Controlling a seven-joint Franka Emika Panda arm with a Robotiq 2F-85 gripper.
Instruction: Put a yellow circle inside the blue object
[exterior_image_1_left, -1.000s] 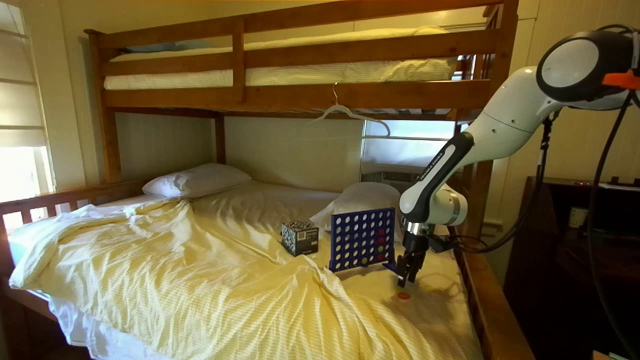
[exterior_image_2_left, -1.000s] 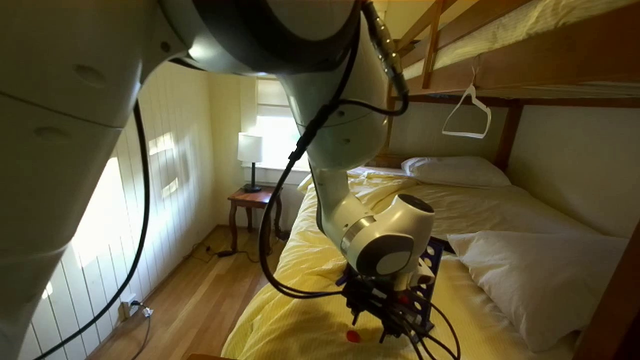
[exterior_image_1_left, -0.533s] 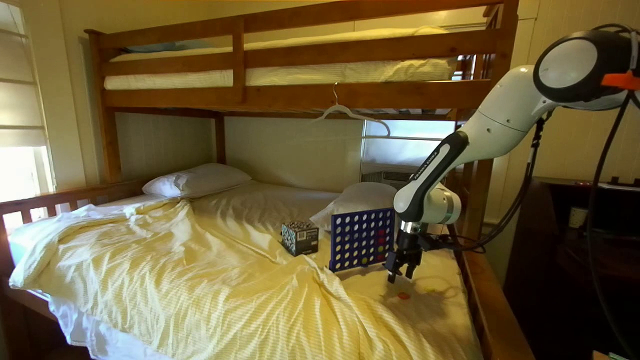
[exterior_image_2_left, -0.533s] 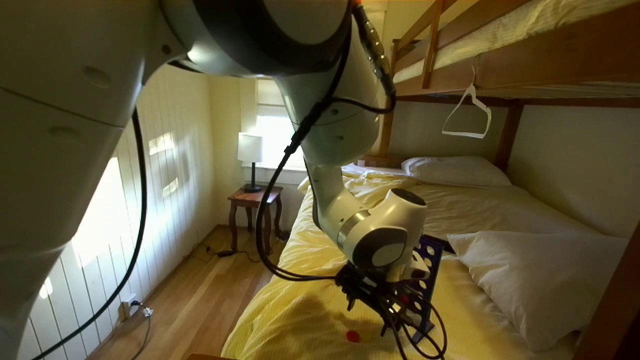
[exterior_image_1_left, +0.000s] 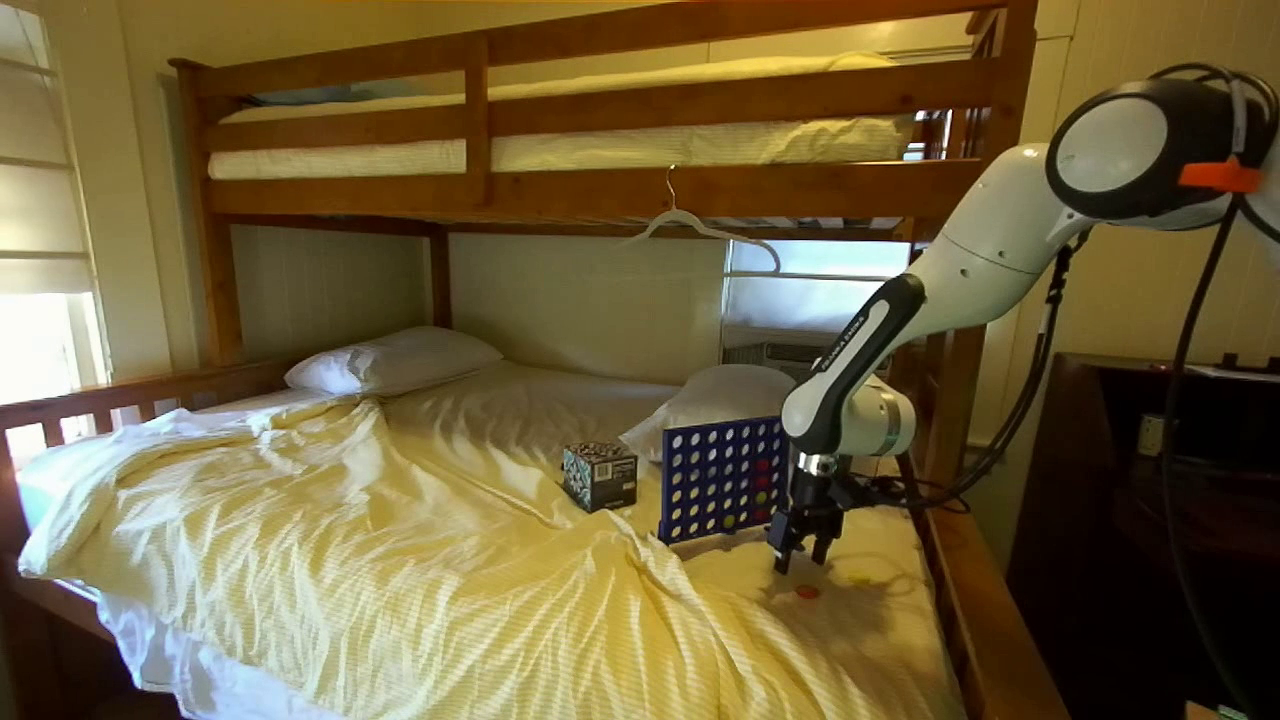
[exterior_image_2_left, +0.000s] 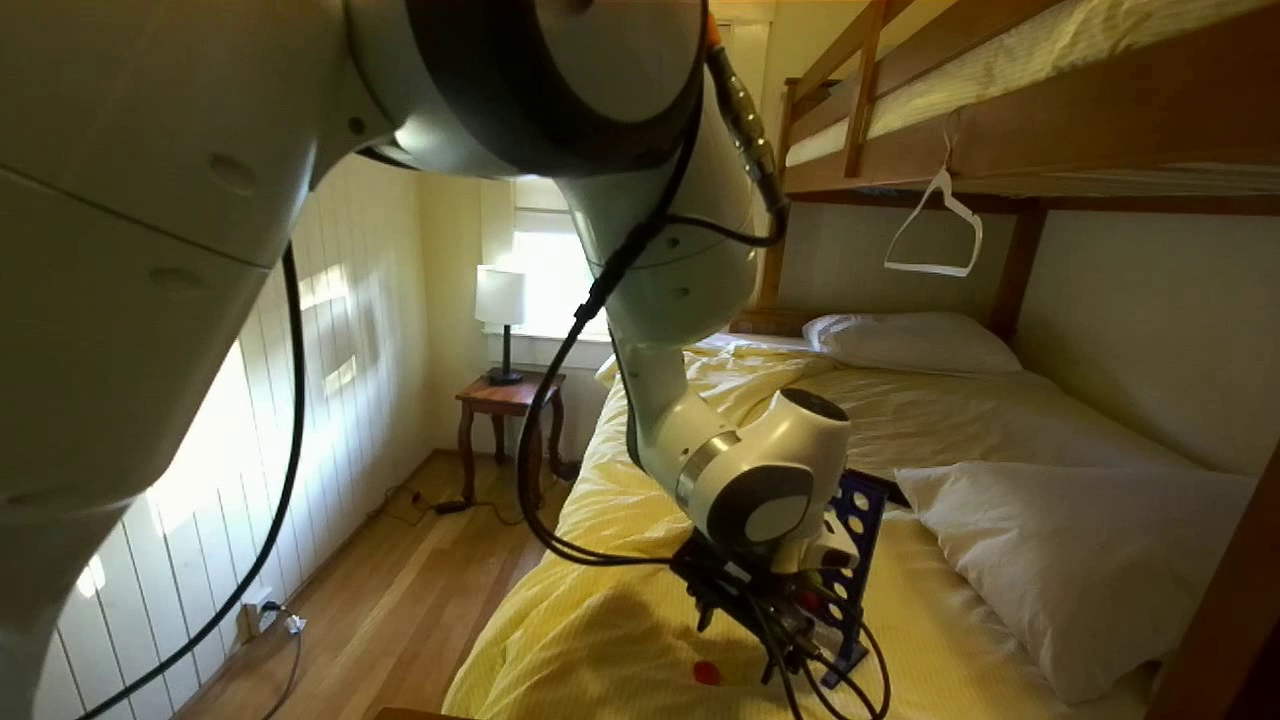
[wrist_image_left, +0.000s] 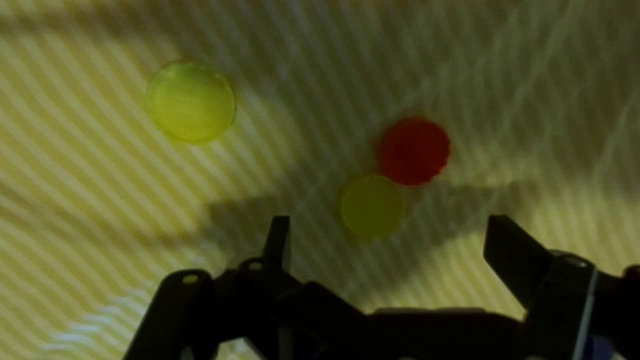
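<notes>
Dark blue and upright, the game grid (exterior_image_1_left: 737, 475) stands on yellow bedding (exterior_image_1_left: 880, 630), between ten and eleven o'clock from the hand (exterior_image_1_left: 801, 562) in an exterior view; a patterned box (exterior_image_1_left: 600, 477) sits at the grid's nine o'clock. The hand hangs with fingers (wrist_image_left: 517, 260) spread apart. In the wrist view a yellow disc (wrist_image_left: 371, 206) shows between the fingertips, a red disc (wrist_image_left: 416, 151) at its one o'clock; whether their rims overlap or touch is hard to tell. Another yellow disc (wrist_image_left: 191, 101) lies at ten o'clock, well apart.

In an exterior view, the arm (exterior_image_2_left: 700, 250) partly hides the blue game grid (exterior_image_2_left: 868, 537).
</notes>
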